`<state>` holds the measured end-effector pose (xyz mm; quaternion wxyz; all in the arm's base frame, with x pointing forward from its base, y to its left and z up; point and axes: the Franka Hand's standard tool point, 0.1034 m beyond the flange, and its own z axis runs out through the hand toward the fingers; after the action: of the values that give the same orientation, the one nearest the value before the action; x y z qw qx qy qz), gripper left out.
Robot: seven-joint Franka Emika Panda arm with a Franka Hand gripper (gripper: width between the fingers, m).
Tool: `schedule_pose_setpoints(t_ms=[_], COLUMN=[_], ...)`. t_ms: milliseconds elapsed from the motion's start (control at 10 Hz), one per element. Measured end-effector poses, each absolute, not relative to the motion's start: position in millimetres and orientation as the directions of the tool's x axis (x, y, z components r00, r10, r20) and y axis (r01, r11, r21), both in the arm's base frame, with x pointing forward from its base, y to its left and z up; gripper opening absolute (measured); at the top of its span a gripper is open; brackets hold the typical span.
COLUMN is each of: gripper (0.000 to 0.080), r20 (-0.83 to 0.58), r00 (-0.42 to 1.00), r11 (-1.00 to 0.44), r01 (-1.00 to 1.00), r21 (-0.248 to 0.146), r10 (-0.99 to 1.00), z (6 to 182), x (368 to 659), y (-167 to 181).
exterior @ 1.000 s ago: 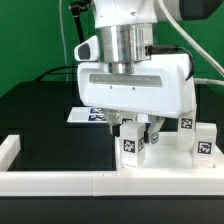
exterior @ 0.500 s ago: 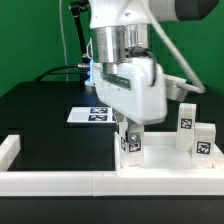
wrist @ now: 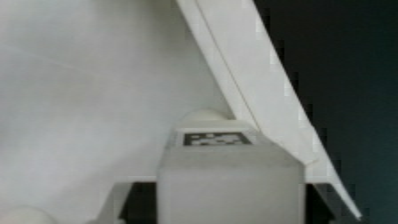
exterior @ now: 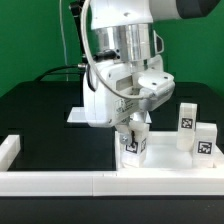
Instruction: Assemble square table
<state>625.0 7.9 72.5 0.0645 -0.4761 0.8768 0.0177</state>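
The white square tabletop [exterior: 170,160] lies at the exterior view's lower right, rim up. My gripper [exterior: 136,124] is shut on a short white tagged leg [exterior: 132,146] that stands upright on the slab near its corner. In the wrist view the leg [wrist: 219,150] fills the space between my gripper's [wrist: 222,206] dark fingers [wrist: 139,199], with its tag facing the camera and the slab's raised rim [wrist: 249,80] running diagonally past it. Two more legs [exterior: 187,117] [exterior: 203,140] stand upright on the slab at the exterior view's right.
A low white border rail [exterior: 60,181] runs along the front and turns up at the left end [exterior: 10,149]. The marker board [exterior: 76,115] lies on the black table, mostly hidden behind my hand. A green backdrop stands behind.
My hand has turned about its vertical axis while staying over the same leg; the gripper's broad face now points sideways. The leg stays in place on the slab.
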Motion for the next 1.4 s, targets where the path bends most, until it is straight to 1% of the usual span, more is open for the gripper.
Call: schedule_pose_setpoints(t_ms=[200,300,400,500,600,700,800,900,1000,1100,1200,1300,1400], gripper=[0.0294,0.0294,0.0481,0.0611,0.0611,0.0642,0.0642,0.0649,0.0649,0.0649,0.0649,0.0609,0.0472], r20=[-0.12,-0.082,-0.056,-0.044,-0.042,-0.036,-0.034,-0.024,0.014,0.028,0.027,0.026,0.025], r00=[-0.453,-0.28,-0.075,0.008,0.028,0.13,0.165,0.275,0.484,0.55,0.547,0.537,0.52], r11=[0.46,0.284,0.078,-0.006,-0.026,-0.128,-0.163,-0.273,-0.483,-0.55,-0.547,-0.537,-0.52], r01=[-0.887,-0.958,-0.995,-0.998,-0.998,-0.99,-0.985,-0.96,-0.872,-0.831,-0.833,-0.839,-0.85], r21=[-0.041,-0.048,-0.055,-0.055,-0.054,-0.058,-0.06,-0.063,-0.074,-0.08,-0.08,-0.08,-0.08], r10=[-0.883,-0.957,-0.996,-0.999,-0.999,-0.991,-0.986,-0.961,-0.875,-0.835,-0.837,-0.843,-0.854], z=[72.0,71.2,71.9,71.0,70.2,70.3,70.3,70.1,70.3,70.4,70.3,70.1,70.1], x=[624.3,621.7,621.3,620.0,619.0,619.2,619.1,619.4,623.5,624.9,624.8,624.7,624.7], y=[8.0,11.0,13.5,15.0,14.2,13.2,13.2,12.2,9.6,9.7,9.5,9.6,9.6])
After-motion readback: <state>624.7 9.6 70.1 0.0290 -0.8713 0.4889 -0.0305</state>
